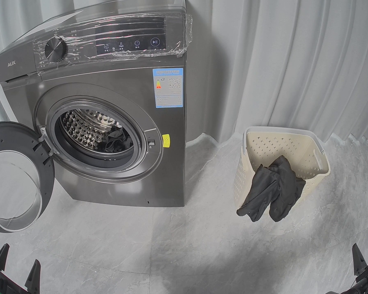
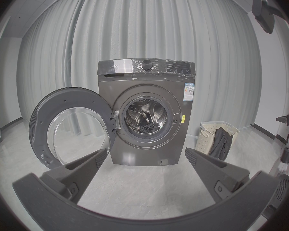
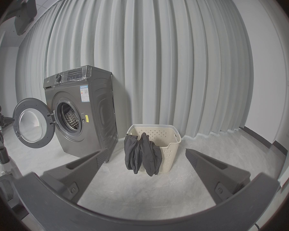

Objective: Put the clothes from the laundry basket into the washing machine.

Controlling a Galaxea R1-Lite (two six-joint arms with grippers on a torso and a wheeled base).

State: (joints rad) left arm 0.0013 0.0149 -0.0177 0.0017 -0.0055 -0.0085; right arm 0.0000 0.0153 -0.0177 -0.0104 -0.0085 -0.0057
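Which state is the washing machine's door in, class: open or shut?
Open: the door stands swung wide to one side, exposing the drum with a dark garment inside.

Long white curtain (image 1: pixel 282 54) hangs in folds across far side, down to floor. Floor (image 1: pixel 216 241) pale grey, stone look, big tiles, bit shiny. Plain white wall (image 3: pixel 266 81) at right, dark strip (image 3: pixel 260 138) along its bottom. Soft even light.
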